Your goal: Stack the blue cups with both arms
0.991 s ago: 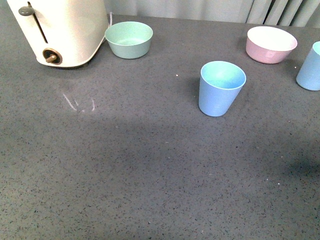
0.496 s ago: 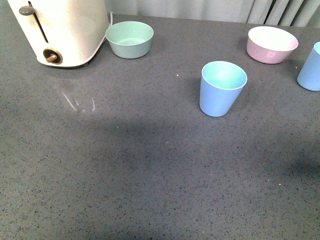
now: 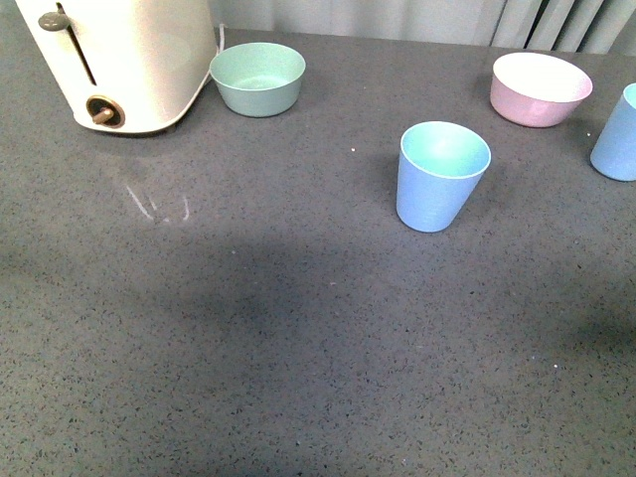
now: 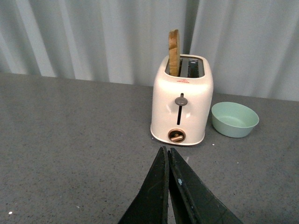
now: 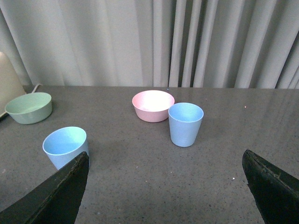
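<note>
The middle cup (image 3: 442, 176) and the far-right cup (image 3: 616, 134) by the pink bowl (image 3: 540, 87) hadn't budged in the last second, so no stacking yet. Your right gripper (image 5: 164, 156) gaped wide, left gripper (image 4: 168, 158) was pinched closed, both empty.

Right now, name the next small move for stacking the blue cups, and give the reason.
Probably ease the right gripper forward toward the blue cup beside the pink bowl: its jaws stand wide open, that cup sits upright ahead between them, and it holds nothing yet.
</note>
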Robot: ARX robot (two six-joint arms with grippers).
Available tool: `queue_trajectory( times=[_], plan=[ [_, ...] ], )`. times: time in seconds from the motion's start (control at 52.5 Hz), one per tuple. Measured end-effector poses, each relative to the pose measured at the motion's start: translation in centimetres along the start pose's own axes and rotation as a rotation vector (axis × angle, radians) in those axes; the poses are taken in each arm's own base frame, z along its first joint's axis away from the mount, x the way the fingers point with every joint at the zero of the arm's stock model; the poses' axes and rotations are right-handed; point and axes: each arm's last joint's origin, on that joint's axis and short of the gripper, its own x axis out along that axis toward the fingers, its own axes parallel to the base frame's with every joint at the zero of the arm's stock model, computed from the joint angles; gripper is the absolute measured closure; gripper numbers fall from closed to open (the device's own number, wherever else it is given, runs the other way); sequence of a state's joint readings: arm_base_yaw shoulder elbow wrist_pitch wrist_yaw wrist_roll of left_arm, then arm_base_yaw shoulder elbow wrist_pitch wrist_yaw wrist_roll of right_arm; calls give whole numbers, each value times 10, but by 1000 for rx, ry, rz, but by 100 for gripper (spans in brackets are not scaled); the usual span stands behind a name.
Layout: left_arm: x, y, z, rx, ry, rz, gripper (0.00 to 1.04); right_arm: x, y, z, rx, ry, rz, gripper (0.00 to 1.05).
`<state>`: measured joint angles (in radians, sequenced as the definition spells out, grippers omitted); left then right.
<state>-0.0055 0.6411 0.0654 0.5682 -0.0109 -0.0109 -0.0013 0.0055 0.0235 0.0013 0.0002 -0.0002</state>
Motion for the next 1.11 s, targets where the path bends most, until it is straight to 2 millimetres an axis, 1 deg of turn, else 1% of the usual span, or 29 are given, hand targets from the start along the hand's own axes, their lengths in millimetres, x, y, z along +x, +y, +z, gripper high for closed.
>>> queue_trajectory(
  times=[0.114,0.191,0.724,1.105],
  plan=[
    [-7,0,-3,0,-3,-10,103,0,0,0,0,0,0,9],
    [-10,0,-9,-1,-13,-10,103,0,0,0,0,0,0,9],
    [-26,0,-6,0,-23,-10,103,0,0,0,0,0,0,9],
    [-34,0,-6,1,-24,-10,103,0,0,0,0,0,0,9]
  ],
)
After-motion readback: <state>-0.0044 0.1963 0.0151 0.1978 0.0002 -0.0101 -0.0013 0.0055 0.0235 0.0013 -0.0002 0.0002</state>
